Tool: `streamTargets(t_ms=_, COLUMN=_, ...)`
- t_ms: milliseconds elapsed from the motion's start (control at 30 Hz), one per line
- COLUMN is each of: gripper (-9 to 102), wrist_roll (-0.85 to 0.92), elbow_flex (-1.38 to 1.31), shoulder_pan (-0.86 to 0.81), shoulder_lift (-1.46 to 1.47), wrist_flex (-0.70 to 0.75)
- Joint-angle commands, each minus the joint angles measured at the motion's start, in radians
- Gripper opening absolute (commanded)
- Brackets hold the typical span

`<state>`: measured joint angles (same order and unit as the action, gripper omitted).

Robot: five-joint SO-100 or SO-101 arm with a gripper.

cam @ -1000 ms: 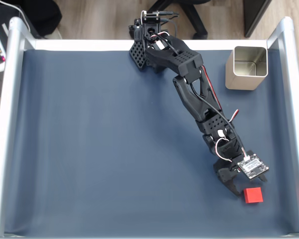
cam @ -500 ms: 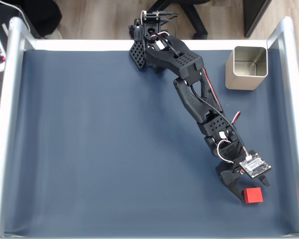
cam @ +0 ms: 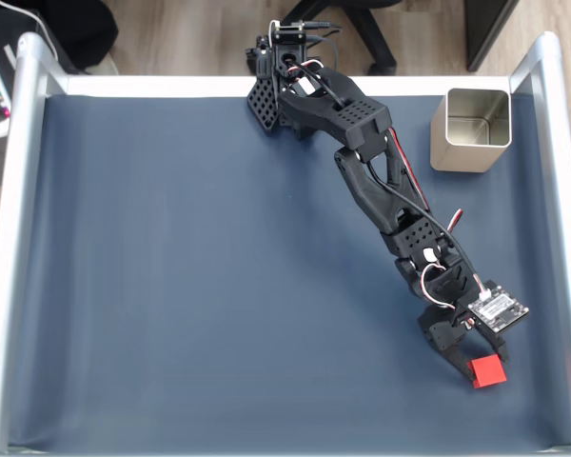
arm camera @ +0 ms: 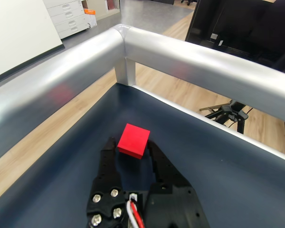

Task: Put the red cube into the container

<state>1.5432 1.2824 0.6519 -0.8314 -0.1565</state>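
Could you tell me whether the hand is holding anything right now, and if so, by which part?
The hand has the red cube between its fingertips, one finger at each side face, but whether they actually grip it cannot be told.

Red cube's (cam: 487, 371) upper edge under the hand (cam: 468, 367), fixed view.

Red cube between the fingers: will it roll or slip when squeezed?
The small plain-faced red cube has flat faces, so it is unlikely to roll. It looks rigid and probably light. It sits skewed in the hand, so it may twist as the hand closes.
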Motion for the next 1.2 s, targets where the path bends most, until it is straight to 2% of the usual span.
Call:
streamTargets(t_ms=0, gripper=17, wrist_roll=0.014, elbow_flex=-0.051, shoulder_pan=0.003, shoulder_lift=-0.014, wrist_flex=-0.020)
streamTargets(t_ms=533, gripper=1, wrist_roll=0.061, elbow_flex=-0.009, shoulder_pan=0.006, shoulder_lift=-0.044, wrist_flex=-0.009)
streamTargets(t_ms=700, gripper=0, wrist_roll=0.057, elbow_flex=0.037, shoulder_pan=0.003, shoulder_lift=-0.110, wrist_flex=0.021)
streamTargets(t_ms=933, gripper=0, wrist_roll=0.035, elbow_flex=0.144, shoulder_pan=-0.003, shoulder_lift=-0.339, wrist_flex=0.192)
streamTargets(t_ms=1167, gripper=0, wrist_roll=0.055, elbow_flex=0.374, shoulder_pan=0.005, shoulder_lift=-0.653, wrist_flex=0.342)
